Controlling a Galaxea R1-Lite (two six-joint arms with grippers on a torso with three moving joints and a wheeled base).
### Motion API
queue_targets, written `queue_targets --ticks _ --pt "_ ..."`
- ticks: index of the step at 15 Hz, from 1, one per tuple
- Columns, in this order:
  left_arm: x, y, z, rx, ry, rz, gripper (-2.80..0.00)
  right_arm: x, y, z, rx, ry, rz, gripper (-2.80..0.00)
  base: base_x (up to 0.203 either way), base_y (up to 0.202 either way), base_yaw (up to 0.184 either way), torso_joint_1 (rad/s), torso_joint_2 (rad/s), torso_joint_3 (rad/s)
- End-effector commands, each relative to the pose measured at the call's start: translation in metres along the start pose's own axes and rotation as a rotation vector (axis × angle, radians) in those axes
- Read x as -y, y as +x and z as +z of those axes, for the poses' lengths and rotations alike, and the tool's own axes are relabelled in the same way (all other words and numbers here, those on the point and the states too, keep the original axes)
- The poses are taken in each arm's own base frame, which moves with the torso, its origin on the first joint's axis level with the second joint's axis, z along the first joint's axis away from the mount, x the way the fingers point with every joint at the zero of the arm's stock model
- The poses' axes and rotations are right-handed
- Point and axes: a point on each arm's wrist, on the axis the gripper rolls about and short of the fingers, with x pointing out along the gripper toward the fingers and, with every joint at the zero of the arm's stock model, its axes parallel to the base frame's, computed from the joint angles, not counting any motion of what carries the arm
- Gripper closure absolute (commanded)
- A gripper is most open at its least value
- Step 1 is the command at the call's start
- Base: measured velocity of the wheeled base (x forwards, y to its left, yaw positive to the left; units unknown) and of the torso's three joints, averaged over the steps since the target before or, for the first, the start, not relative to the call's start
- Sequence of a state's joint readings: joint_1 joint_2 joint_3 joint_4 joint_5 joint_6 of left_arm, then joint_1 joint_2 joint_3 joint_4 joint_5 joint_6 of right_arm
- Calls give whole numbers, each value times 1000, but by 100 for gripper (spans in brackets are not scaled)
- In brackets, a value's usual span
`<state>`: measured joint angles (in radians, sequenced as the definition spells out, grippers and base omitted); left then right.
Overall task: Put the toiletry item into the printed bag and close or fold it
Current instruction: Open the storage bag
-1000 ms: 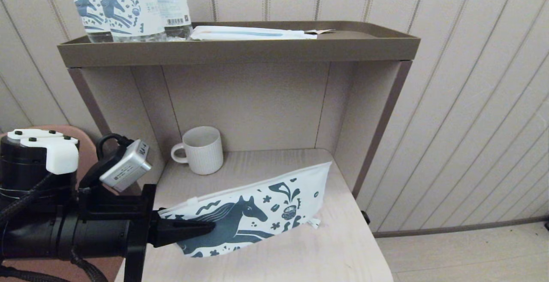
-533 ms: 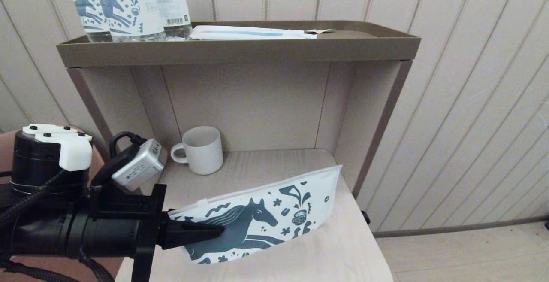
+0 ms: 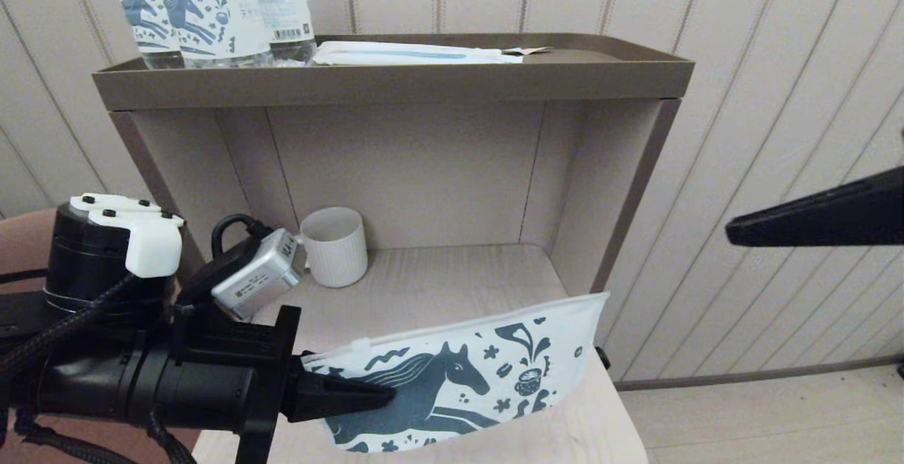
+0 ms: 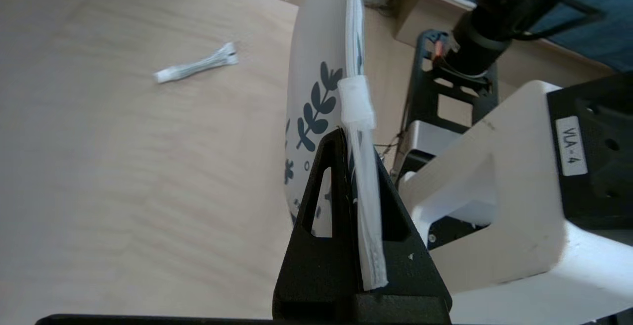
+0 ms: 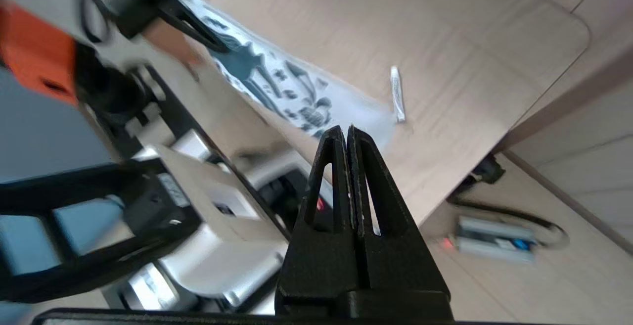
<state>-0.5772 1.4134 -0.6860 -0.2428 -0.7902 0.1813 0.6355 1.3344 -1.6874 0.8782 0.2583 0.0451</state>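
I have the bag (image 3: 487, 379) clamped in the left gripper (image 3: 381, 397); right gripper (image 5: 349, 129), fingers together, must fetch the stick (image 4: 195, 68)

The left gripper (image 4: 353, 139) shows as two black triangular fingers (image 4: 316, 206) pressed together on the white zip-top edge of the flat white pouch printed with dark teal leaves and small shapes (image 4: 316, 87) — the pouch stands on edge and runs away from the fingertips. A small translucent white zip slider (image 4: 356, 105) sits on that top edge just past the fingertips. On the pale wood-grain tabletop (image 4: 123, 166) lies a thin white wrapped stick with one flared crimped end (image 4: 197, 65), apart from the pouch and flat on the surface. Beyond the table's edge stand white and black robot parts (image 4: 499, 191) — one black block carries a small white label.
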Motion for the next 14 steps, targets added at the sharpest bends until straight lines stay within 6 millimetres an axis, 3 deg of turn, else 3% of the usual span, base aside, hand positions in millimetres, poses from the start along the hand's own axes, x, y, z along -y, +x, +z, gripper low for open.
queue_targets --ticks 1,5,9,10,14 --pt "0 4 0 -5 1 -16 0 5 32 13 -83 -16 4 0 0 0 0 0 0 0" --pt "-4 9 -1 -12 -1 -25 0 7 31 24 -134 -142 -18 0 0 0 0 0 0 0" --pt "-3 11 0 -13 2 -36 0 11 52 28 -188 -268 -39 0 0 0 0 0 0 0" --pt "-3 12 0 -14 1 -38 0 8 57 27 -203 -295 -23 -280 0 0 0 0 0 0" --pt "-2 15 5 -9 12 -52 0 1 79 30 -183 -308 131 -280 0 0 0 0 0 0"
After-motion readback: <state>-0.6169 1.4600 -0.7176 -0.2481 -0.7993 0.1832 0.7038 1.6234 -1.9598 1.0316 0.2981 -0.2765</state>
